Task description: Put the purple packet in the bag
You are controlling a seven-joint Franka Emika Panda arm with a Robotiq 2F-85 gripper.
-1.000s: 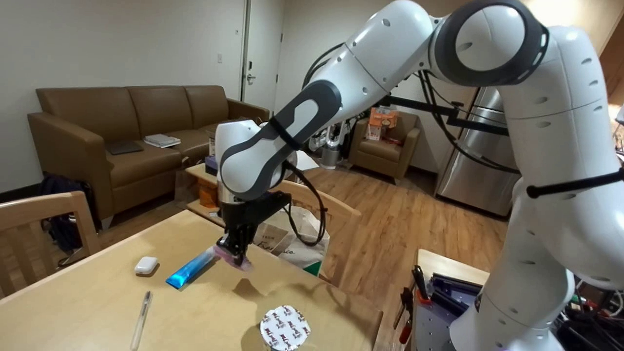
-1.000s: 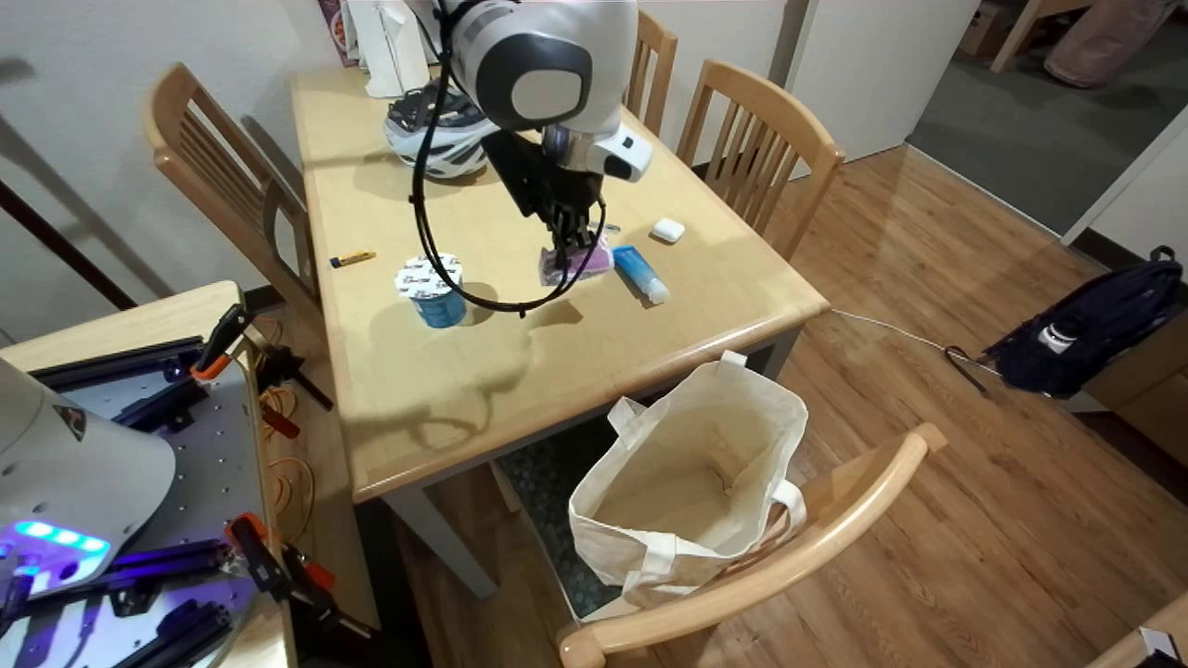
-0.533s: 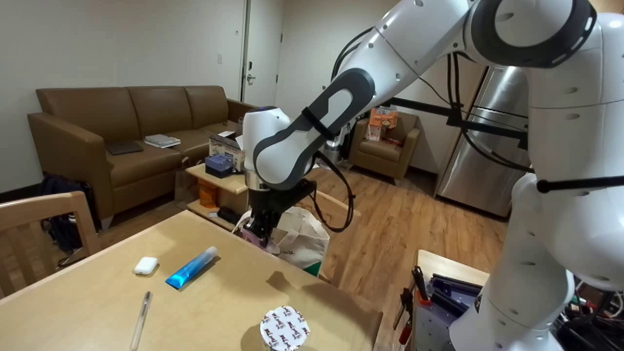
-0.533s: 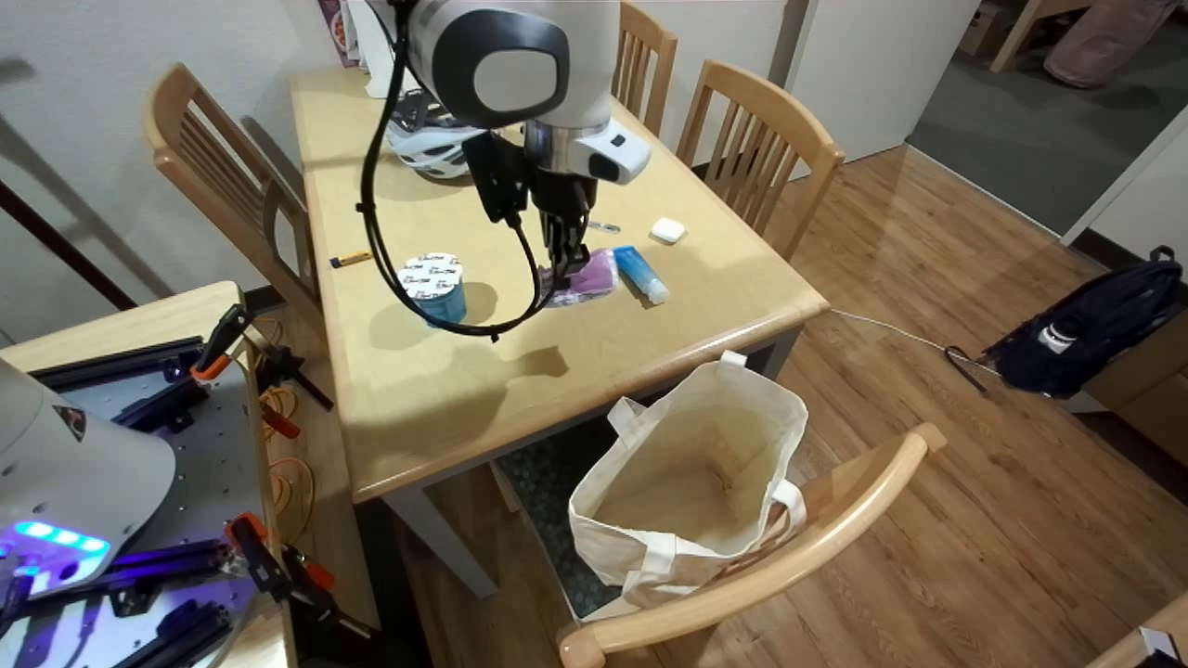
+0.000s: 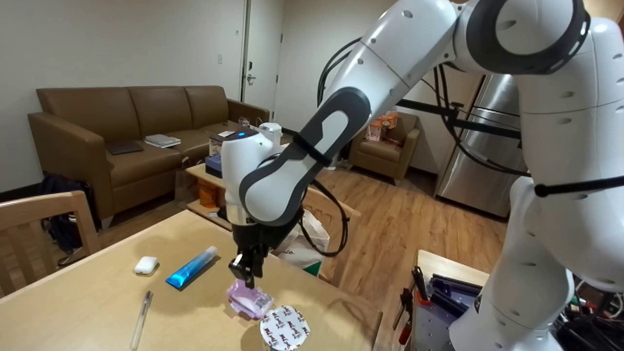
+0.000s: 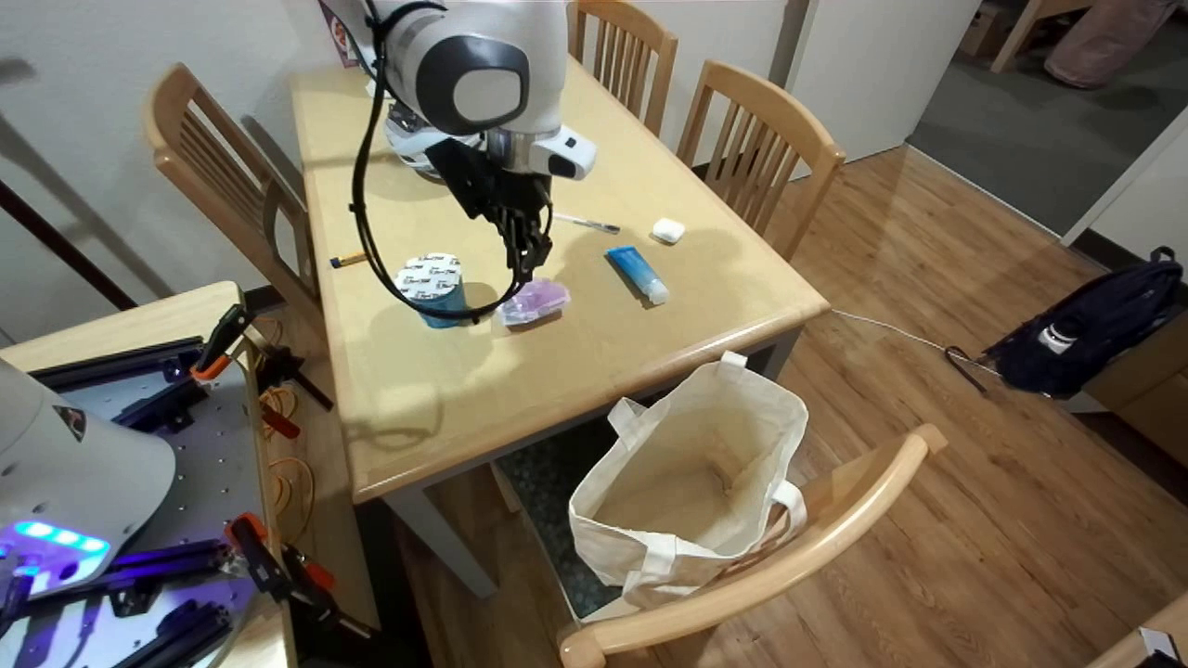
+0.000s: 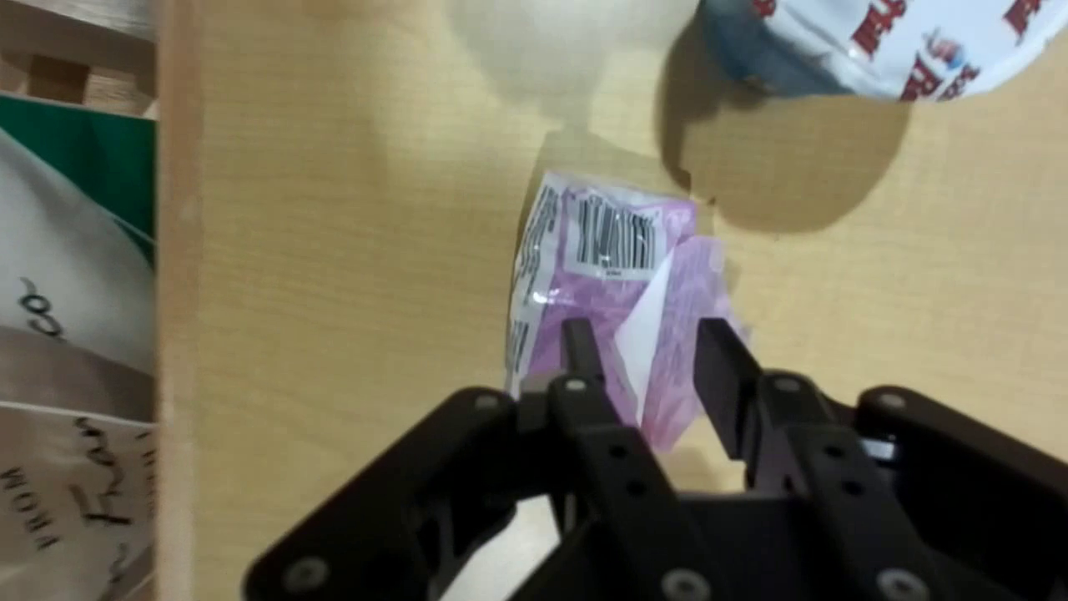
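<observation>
Fingers (image 7: 727, 384), black and jointed, part-way apart, gap between tips, gripping nothing. Small flat glossy purple packet (image 7: 607, 296) with barcode label lies on pale wooden bench (image 7: 350, 334), just below fingertips; touching or not, cannot tell. Round blue cup (image 6: 441, 286) with white, red-printed lid stands upright near packet. Long bright blue glossy tube (image 6: 638, 276), small white rounded case (image 6: 667, 230) and slim clear pen (image 5: 142, 319) lie farther off on bench. Cream cloth tote bag (image 6: 617, 558) stands open-topped on wooden chair (image 6: 835, 543) beside bench, well apart from packet.
</observation>
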